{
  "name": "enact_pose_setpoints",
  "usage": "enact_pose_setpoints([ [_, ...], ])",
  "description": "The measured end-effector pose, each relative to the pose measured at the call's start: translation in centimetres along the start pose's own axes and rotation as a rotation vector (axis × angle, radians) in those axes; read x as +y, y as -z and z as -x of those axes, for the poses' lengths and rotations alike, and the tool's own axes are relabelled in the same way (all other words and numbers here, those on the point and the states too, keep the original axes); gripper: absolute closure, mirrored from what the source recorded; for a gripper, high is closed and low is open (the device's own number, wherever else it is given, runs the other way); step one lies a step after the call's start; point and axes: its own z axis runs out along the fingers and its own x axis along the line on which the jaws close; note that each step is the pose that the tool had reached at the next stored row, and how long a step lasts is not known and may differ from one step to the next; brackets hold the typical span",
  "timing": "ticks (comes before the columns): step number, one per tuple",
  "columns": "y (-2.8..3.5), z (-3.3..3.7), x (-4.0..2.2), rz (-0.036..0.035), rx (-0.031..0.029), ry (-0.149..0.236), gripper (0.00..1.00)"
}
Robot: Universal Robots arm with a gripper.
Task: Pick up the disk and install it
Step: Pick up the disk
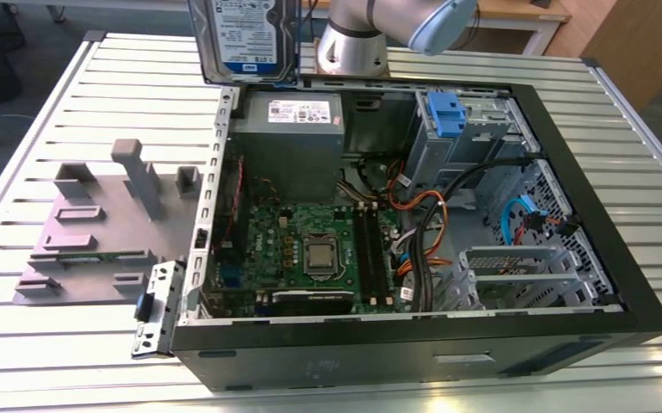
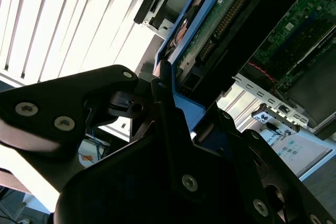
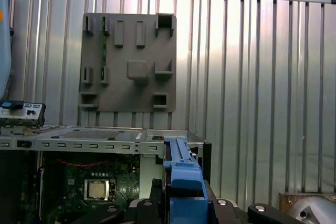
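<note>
Two gripper (image 2: 197, 129) fingers (image 2: 167, 116) pinching the disk (image 1: 250, 34) by its blue frame, upright near the open computer case (image 1: 639, 280)

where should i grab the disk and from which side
Likely the blue carrier frame at one end, coming end-on and clamping it from both sides: the disk is thin and flat, and the gripper shut there holds it upright.

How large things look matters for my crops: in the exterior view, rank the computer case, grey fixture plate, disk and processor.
1. computer case
2. grey fixture plate
3. disk, cut off at the frame edge, so unsure
4. processor
</note>
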Motion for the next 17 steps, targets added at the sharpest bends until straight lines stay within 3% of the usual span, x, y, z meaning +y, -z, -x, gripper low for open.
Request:
enact_pose_setpoints([
  [17,0.01,-0.01,-0.43,0.0000,0.0000,0.000,0.63],
])
